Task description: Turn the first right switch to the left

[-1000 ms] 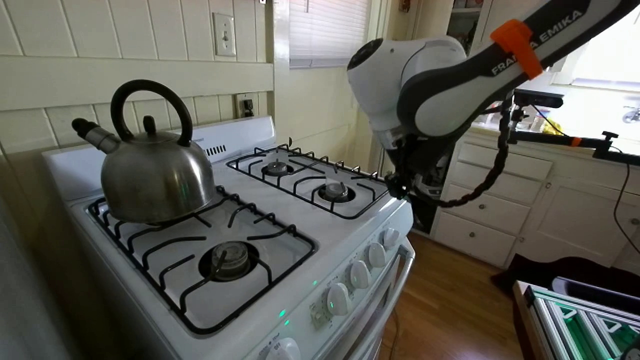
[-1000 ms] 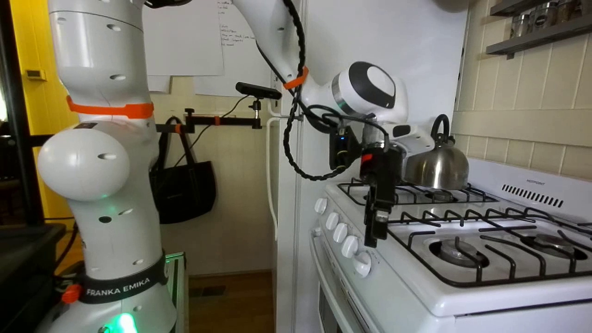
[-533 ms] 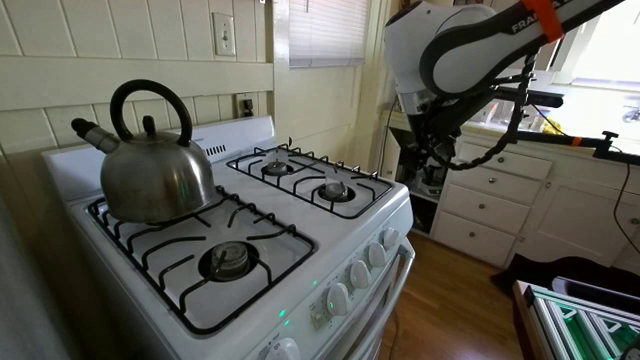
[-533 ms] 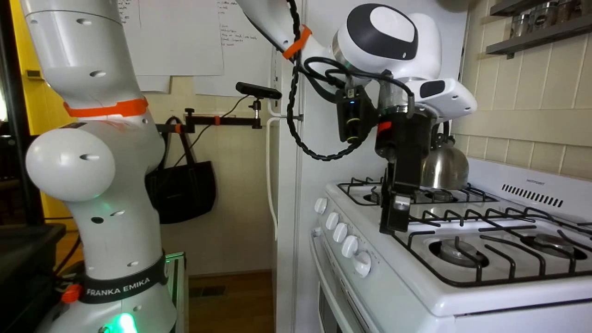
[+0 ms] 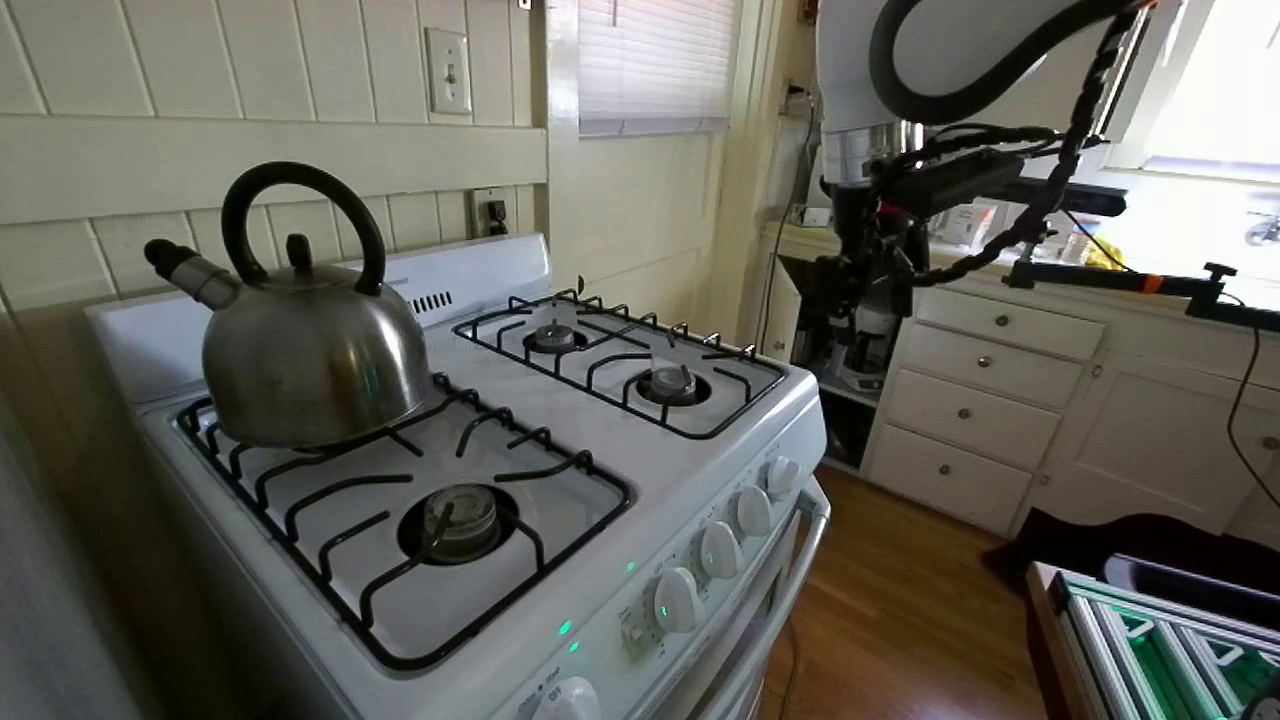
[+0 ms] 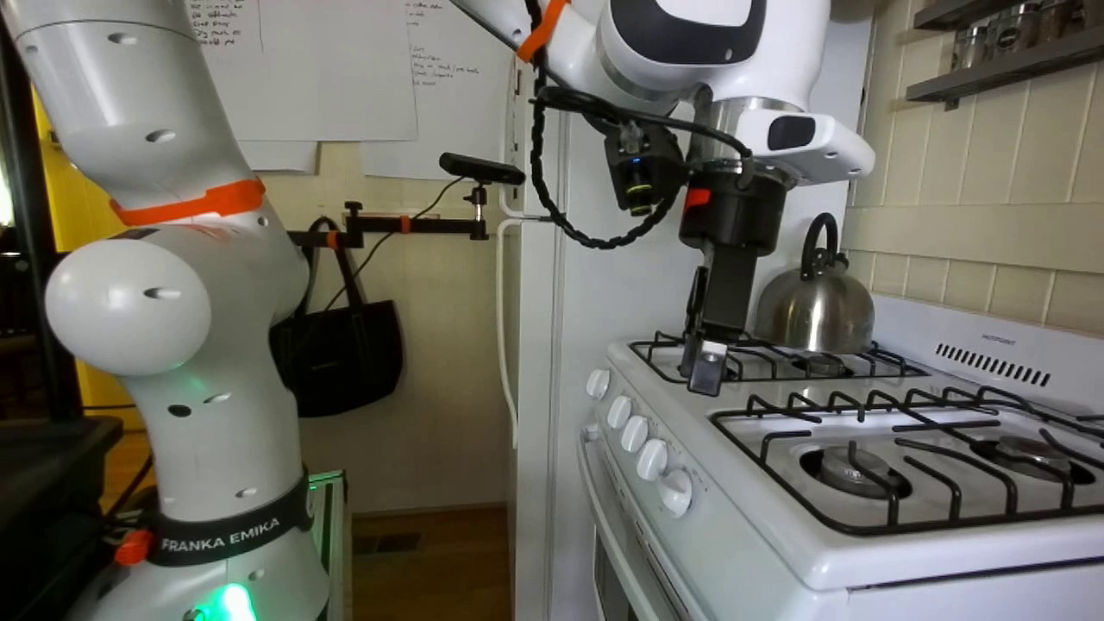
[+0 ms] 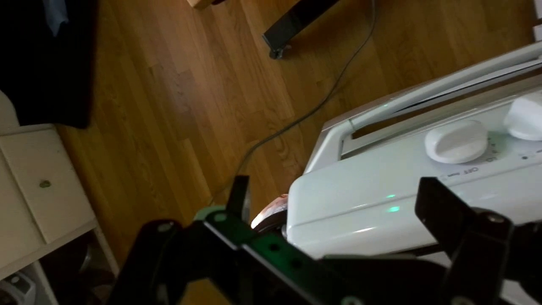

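You have the end effector [image 7: 334,186] spread wide and unloaded. Note the white stove [image 5: 600,428] carrying a kettle [image 5: 315,350], panelled wall [image 5: 260,90] behind, wood floor [image 5: 900,610] in front.

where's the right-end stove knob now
At right in the wrist view, the right-end knob sits on the stove's front panel, just left of the next knob.
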`<state>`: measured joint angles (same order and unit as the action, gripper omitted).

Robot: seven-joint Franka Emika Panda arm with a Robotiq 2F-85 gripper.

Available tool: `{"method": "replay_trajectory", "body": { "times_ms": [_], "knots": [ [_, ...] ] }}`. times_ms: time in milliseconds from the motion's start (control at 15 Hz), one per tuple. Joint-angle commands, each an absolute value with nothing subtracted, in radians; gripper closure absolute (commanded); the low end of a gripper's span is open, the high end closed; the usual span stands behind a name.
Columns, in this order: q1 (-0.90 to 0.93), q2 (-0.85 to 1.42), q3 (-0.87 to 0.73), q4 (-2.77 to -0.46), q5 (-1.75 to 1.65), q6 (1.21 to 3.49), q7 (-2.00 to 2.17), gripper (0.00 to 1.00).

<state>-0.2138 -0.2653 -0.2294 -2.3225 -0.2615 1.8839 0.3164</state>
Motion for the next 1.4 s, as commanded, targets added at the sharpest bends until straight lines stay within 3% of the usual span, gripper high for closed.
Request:
{"method": "replay_trajectory", "body": {
  "times_ms": [0,800,1333],
  "knots": [
    [-0.225,-0.400,-0.241,-2.417,-0.135,1.911,0.219,0.00],
    [-0.198,-0.639,-0.226,-2.579,0.045,1.940,-0.013,0.00],
    [-0.181,-0.627,-0.202,-2.573,0.029,1.938,-0.056,0.00]
  ]
}}
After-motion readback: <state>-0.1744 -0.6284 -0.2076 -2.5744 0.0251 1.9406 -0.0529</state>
